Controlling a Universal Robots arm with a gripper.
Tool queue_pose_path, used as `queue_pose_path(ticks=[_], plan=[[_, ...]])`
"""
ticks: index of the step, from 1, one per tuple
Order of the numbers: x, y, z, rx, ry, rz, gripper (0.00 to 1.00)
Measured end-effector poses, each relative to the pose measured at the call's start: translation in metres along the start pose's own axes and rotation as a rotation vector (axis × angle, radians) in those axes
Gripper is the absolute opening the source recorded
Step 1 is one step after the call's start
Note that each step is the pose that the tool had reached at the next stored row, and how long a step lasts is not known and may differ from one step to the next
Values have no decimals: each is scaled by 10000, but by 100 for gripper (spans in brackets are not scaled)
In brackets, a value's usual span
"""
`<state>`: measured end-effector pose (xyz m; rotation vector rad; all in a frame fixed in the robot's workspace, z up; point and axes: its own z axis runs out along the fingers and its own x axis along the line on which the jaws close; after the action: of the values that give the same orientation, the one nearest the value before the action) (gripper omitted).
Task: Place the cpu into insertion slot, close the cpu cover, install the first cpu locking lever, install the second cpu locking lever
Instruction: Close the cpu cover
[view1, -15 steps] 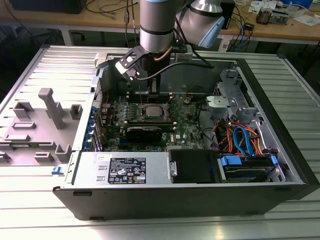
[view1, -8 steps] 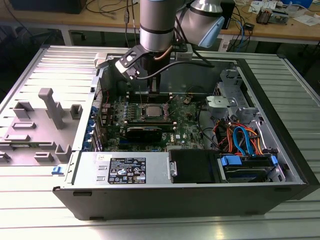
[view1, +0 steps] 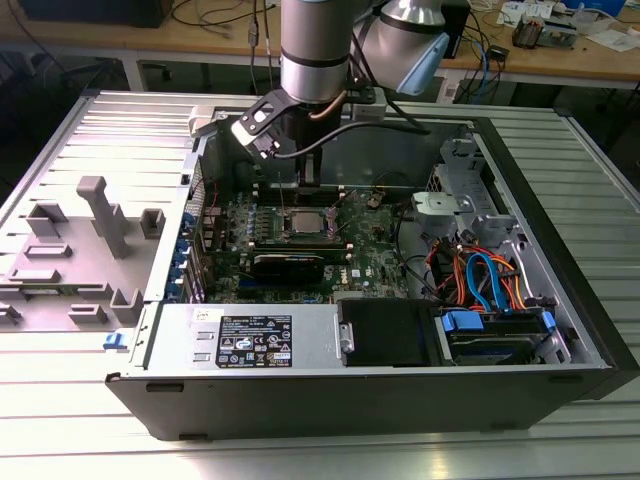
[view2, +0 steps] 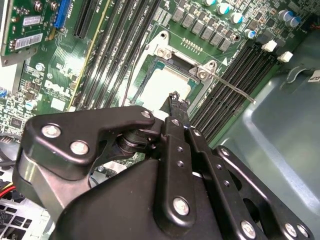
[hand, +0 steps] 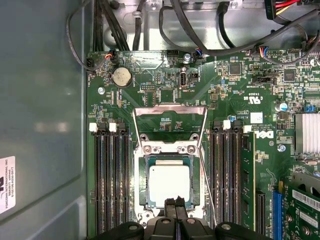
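Cpu (hand: 170, 182) sits in the insertion slot (hand: 146, 165); cpu cover (hand: 170, 108) stands open (likely why the chip is exposed). Gripper (hand: 174, 201) hovers at chip edge, fingers pinched together, holding nothing.

Exterior view overlooks case (view1: 300, 395); both wrist views closely share insertion slot (hand: 145, 181) (view2: 150, 67).

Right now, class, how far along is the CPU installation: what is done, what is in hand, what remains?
Done: the cpu sits in the insertion slot. In hand: nothing visible; the gripper, shut, hangs over the chip's edge. Left: the cpu cover stands open, and a locking lever sticks out unlatched.
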<state>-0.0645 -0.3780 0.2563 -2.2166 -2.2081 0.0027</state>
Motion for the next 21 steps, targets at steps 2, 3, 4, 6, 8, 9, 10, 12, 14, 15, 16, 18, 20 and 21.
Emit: queue_pose_path(ticks=[2,3,4,6,8,9,10,12,14,15,16,18,20,21], plan=[[0,16,0,0,0,0,11],[0,25,0,0,0,0,11],[0,39,0,0,0,0,11],[0,40,0,-1,0,2,11],[0,41,0,0,1,0,11],[1,42,-2,-1,1,0,11],[1,42,-10,0,-1,0,11],[1,41,-46,0,1,0,11],[1,41,-91,-1,1,0,11],[1,41,-106,-1,0,0,11],[1,41,-115,-1,1,0,11],[1,41,-136,0,0,0,11],[2,41,-140,-2,2,0,11],[1,41,-143,0,1,1,11]])
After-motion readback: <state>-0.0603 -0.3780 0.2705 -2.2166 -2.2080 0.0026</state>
